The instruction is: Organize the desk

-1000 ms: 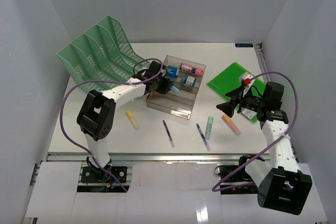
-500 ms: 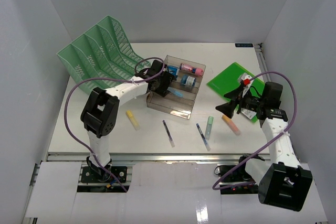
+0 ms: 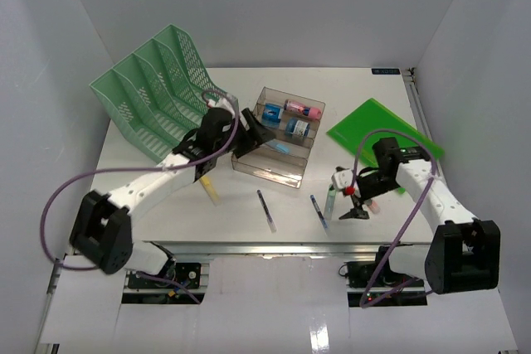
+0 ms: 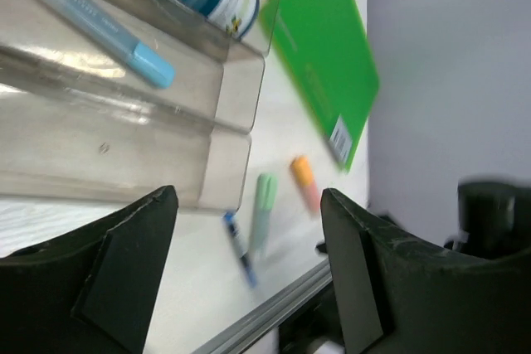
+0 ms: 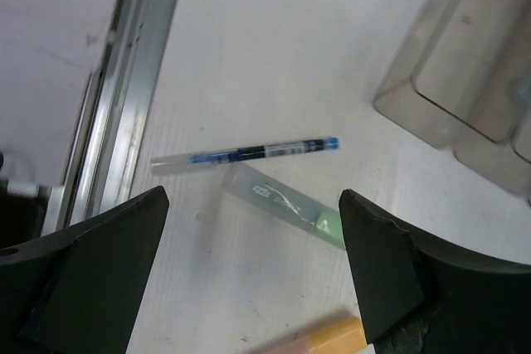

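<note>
The white desk (image 3: 158,201) carries loose pens and markers near its front rail (image 3: 274,247). My left gripper (image 3: 255,134) hangs open and empty at the left edge of the clear tiered tray (image 3: 278,163). In its wrist view the left gripper (image 4: 247,205) frames that tray (image 4: 124,147), where a light-blue highlighter (image 4: 104,31) lies in a tier. My right gripper (image 3: 350,199) is open low over the desk. A pale green highlighter (image 5: 286,205) lies below the open jaws of the right gripper (image 5: 253,196), untouched. A blue pen (image 5: 245,153) lies just beyond it and an orange highlighter (image 5: 323,339) just nearer.
A mint-green mesh file rack (image 3: 153,93) stands at the back left. A green folder (image 3: 386,126) lies at the right. A yellow highlighter (image 3: 211,191) is partly under my left arm. A purple pen (image 3: 265,210) lies near the rail. Glue sticks (image 3: 300,109) sit in the tray's upper tiers.
My left gripper opened, left the light-blue highlighter in the tray and rose. My right arm swung from over the green folder down toward the green highlighter.
</note>
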Available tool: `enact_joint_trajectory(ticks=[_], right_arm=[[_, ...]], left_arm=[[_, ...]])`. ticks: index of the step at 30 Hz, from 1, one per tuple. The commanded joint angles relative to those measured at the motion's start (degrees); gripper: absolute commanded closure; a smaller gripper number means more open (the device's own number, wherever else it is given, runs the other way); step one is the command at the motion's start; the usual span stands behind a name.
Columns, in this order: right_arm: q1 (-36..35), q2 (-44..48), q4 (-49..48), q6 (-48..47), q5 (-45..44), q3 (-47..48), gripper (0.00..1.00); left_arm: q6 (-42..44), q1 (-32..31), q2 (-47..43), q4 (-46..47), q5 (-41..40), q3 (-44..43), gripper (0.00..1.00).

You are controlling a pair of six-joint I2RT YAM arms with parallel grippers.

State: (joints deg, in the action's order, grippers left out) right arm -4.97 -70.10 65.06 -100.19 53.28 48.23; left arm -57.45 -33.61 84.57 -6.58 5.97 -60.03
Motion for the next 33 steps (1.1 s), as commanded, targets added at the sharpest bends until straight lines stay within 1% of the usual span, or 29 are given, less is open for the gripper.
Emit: enact_joint_trajectory(ticks=[1,2,4,5,9,13,17,23,26,28,33], right_arm=[[-9.87,0.27,0.68,-23.14,-18.44,-2.09,0.1],[-11.86,-0.02,-1.4,-22.75,-21.6,-2.07,0.1],[-13.94,-1.4,-3.85,-21.44,-25.23,-1.61,0.09],[-14.72,-2.68,-4.73,-21.38,-26.68,-1.05,0.08],[-17.07,-6.98,-8.4,-20.72,-31.23,0.44,0.06],[-19.15,-10.98,-11.77,-19.85,-33.95,1.16,0.03],[-21.49,-13.6,-15.05,-18.54,-35.32,1.57,0.0],[-22.26,-17.86,-16.82,-17.68,-36.88,2.83,0.12],[-22.36,-18.93,-16.89,-17.22,-37.69,3.26,0.21],[-22.36,-19.64,-16.89,-16.4,-37.97,3.48,0.29],[-22.36,-20.37,-17.63,-15.84,-38.54,2.43,0.39]], left_arm=[[19.8,0.13,-19.6,3.41,4.12,13.09,0.18],[21.07,0.21,-22.39,1.63,3.17,14.53,0.15],[23.79,0.25,-29.16,-2.3,1.43,17.7,0.14],[24.77,0.35,-33.59,-5.85,0.04,19.25,0.12],[28.61,0.38,-44.44,-14.71,-4.78,22.76,0.11],[30.78,0.3,-50.6,-20.22,-12.31,25.3,0.1],[30.8,0.37,-52.08,-19.21,-12.93,25.21,0.09],[30.08,0.29,-51.79,-19.58,-12.44,25.55,0.09],[29.66,0.28,-52.86,-19.65,-13.43,25.79,0.09],[29.17,0.23,-54.13,-19.79,-14.53,25.98,0.09],[28.66,0.29,-55.39,-19.86,-15.47,26.19,0.09]])
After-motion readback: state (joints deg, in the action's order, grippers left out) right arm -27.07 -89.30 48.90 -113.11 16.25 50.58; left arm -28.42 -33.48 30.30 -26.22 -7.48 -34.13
